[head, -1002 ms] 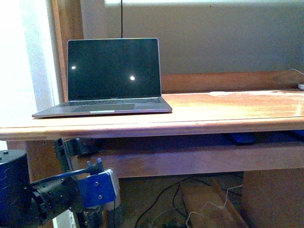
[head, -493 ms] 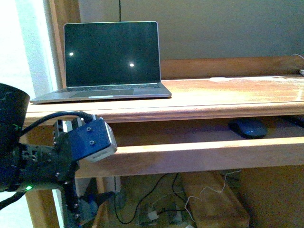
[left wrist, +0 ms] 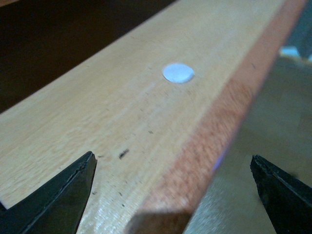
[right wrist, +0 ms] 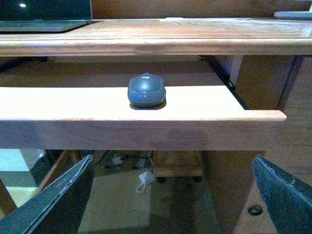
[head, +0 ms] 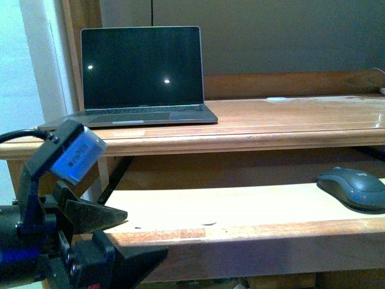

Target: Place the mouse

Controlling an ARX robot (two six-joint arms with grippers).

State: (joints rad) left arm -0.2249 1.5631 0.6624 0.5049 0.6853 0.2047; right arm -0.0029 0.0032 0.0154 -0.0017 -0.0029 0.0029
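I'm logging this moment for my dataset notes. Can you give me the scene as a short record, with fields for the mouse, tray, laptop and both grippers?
mouse: dark grey, lying on the tray toward its right end, nothing touching it
tray: pulled out from under the desk top; a small white disc lies on it
laptop: open on the desk top, left side, screen dark
left gripper: open, empty, at the tray's front edge
right gripper: open, empty, in front of the tray, facing the mouse, apart from it
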